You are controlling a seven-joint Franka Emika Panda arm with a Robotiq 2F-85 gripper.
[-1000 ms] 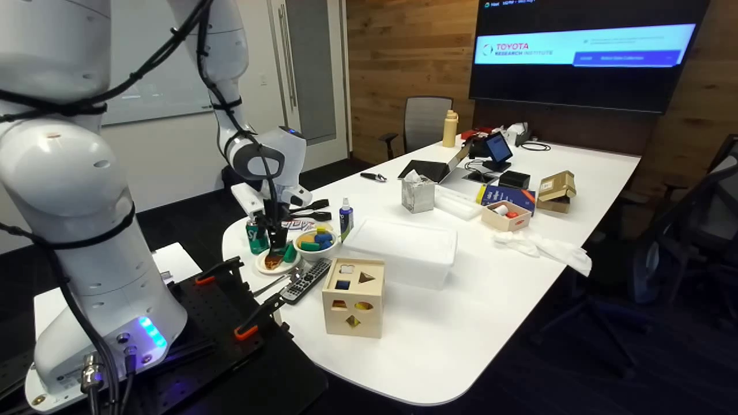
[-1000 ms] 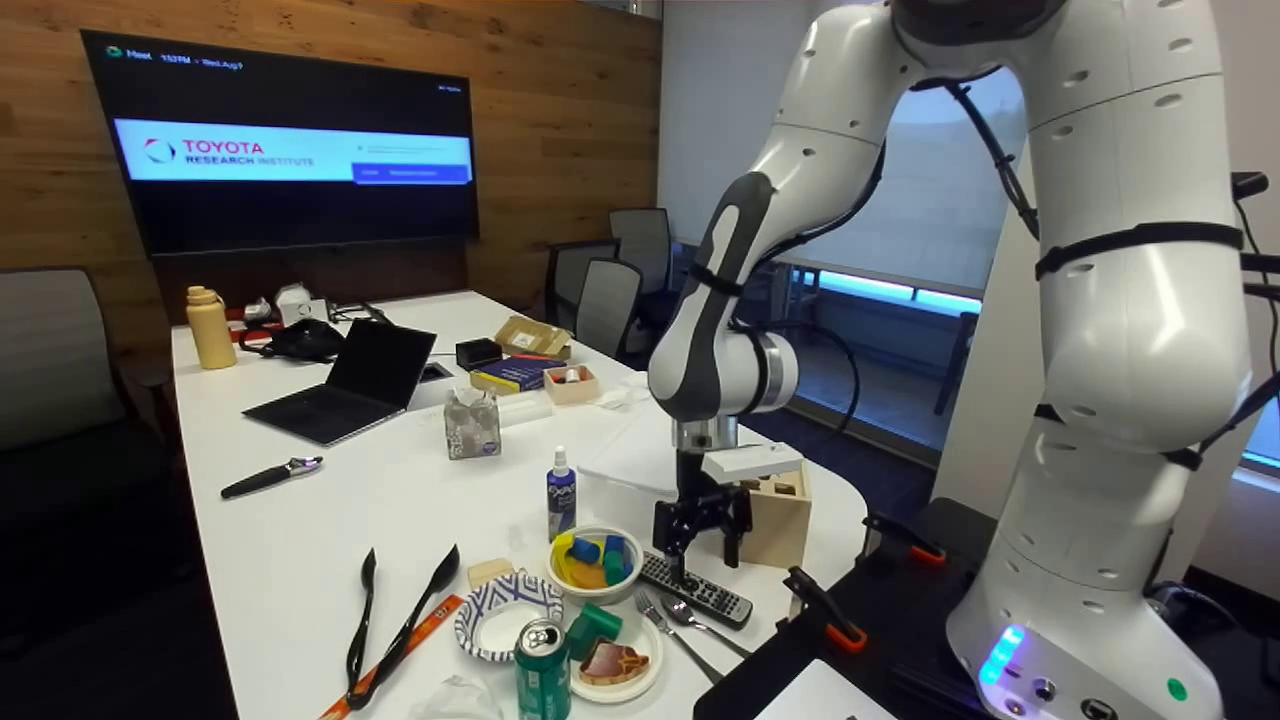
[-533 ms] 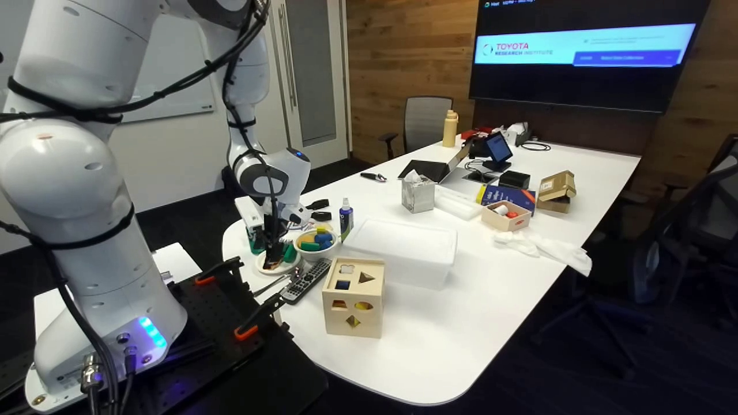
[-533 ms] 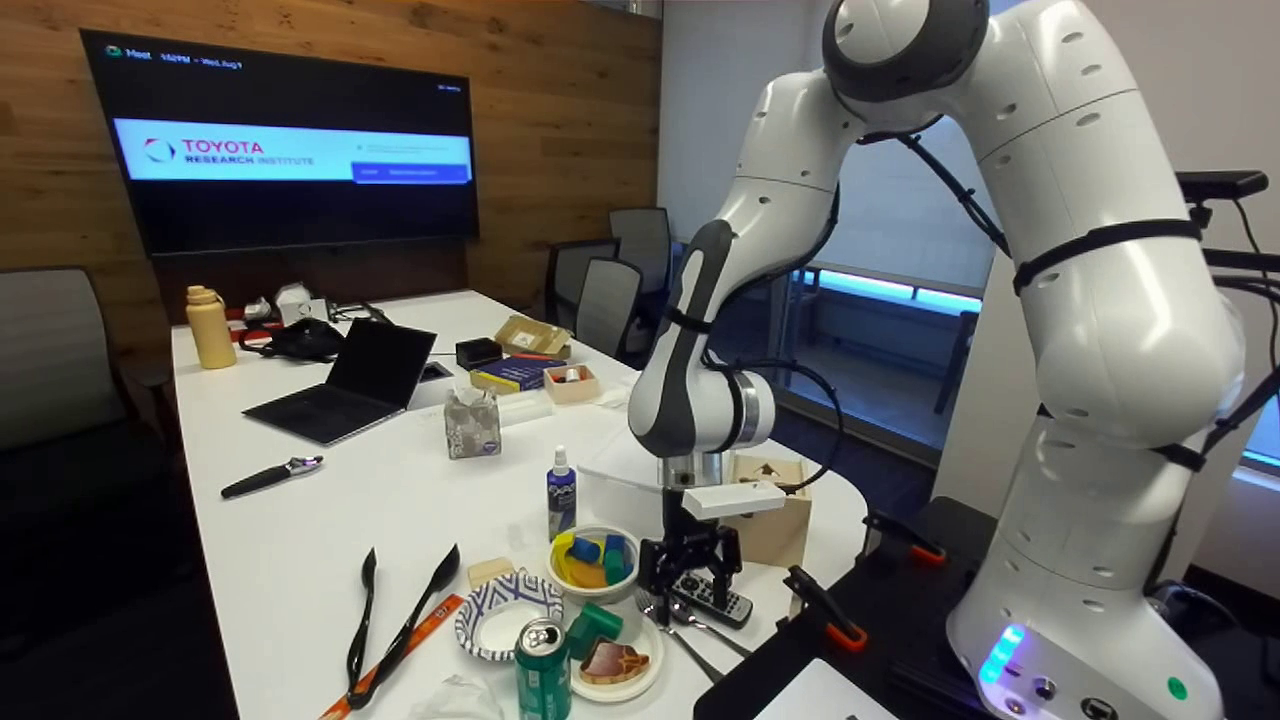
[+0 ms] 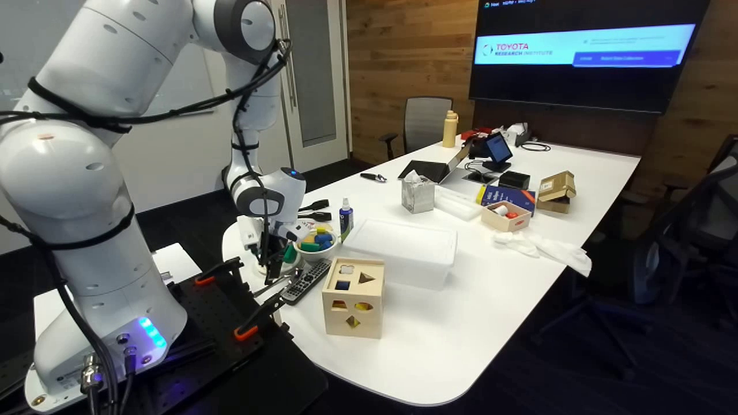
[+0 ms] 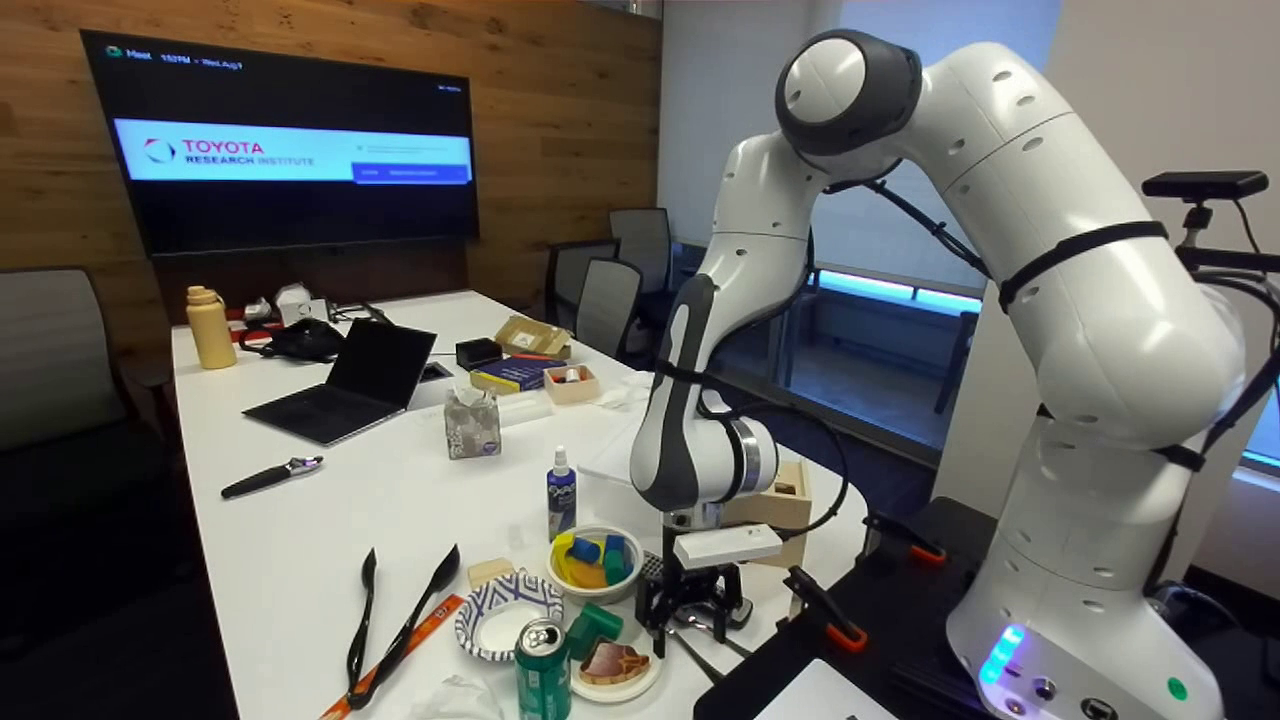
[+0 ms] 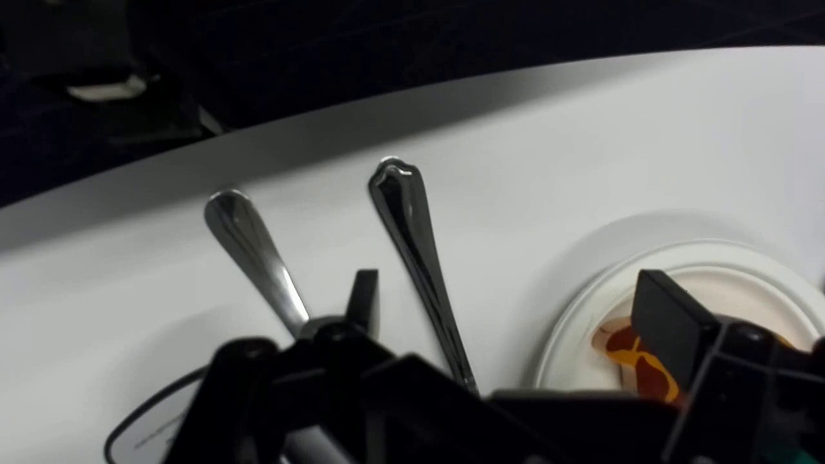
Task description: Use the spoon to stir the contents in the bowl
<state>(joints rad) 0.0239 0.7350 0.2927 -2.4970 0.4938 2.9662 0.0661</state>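
A metal spoon lies on the table; its round-ended handle (image 7: pixel 251 248) shows in the wrist view, running under my left finger, and in an exterior view (image 6: pixel 736 648). A fork (image 7: pixel 412 245) lies beside it. My gripper (image 7: pixel 509 283) is open and empty, pointing down low over the cutlery (image 6: pixel 690 640). The fork handle lies in the gap between the fingers; the right finger is over the plate's edge. A small round bowl (image 6: pixel 575 592) with blue, green and yellow blocks stands behind the gripper, also in an exterior view (image 5: pixel 320 254). Beside it is a blue-and-white patterned bowl (image 6: pixel 478 620).
A white plate (image 7: pixel 561 341) with toy food and a green can (image 6: pixel 543 670) stand beside the gripper. A remote (image 5: pixel 305 281) lies by the spoon. A wooden cube (image 5: pixel 353 311), a plastic box (image 5: pixel 398 248) and a spray bottle (image 6: pixel 561 500) stand nearby. The table edge is close.
My gripper has come almost straight down, from high above the cutlery to low over it. It has stayed open. The objects have not moved.
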